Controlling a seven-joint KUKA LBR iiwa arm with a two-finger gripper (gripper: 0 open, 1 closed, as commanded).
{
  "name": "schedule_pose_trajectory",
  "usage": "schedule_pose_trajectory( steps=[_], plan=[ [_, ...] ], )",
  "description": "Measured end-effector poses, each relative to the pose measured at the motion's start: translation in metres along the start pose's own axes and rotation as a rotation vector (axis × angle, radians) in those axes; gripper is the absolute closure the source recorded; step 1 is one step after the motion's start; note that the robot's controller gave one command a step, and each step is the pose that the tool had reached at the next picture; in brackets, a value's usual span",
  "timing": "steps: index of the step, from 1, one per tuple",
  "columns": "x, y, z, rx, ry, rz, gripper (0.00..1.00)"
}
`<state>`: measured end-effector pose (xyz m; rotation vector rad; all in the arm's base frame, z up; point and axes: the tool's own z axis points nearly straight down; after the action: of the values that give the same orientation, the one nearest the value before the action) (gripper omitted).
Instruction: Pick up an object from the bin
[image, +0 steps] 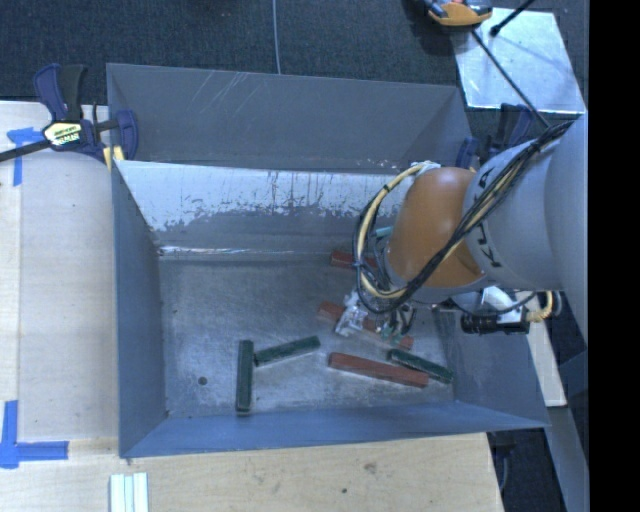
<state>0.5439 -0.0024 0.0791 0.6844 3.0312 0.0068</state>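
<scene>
Gripper (362, 322) low in bin (135, 330), spread cannot be told under orange cover (430, 225), brown block (330, 313) half hidden beside it

1. The bin (140, 300) reads to me as grey sheet metal, dull rather than shiny. Its back wall is scratched and streaked, with paler worn patches.
2. Its floor looks rough and speckled, scuffed all over.
3. The cover (430, 225) on the wrist is orange, smooth and glossy, like moulded plastic, and I see soft highlights on it.
4. The cables (372, 215) across it have smooth black and yellow sheaths.
5. The arm (545, 210) has a pale, smooth shell with a slight sheen.
6. The green bars (244, 376) look matt; I cannot tell their material.
7. The red-brown bar (378, 369) is matt too.
8. The gripper (352, 320) shows bright bare metal.
</scene>
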Motion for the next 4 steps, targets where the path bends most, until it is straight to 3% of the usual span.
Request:
schedule_pose_trajectory(
  steps=[1, 2, 3, 4],
  plan=[
    [0.0, 0.0, 0.0, 0.0, 0.0, 0.0, 1.0],
    [0.001, 0.0, -0.003, 0.004, 0.01, -0.001, 1.0],
    [0.005, -0.002, -0.015, 0.013, 0.031, -0.002, 1.0],
    [0.003, -0.002, -0.036, 0.013, 0.035, -0.003, 1.0]
  ],
)
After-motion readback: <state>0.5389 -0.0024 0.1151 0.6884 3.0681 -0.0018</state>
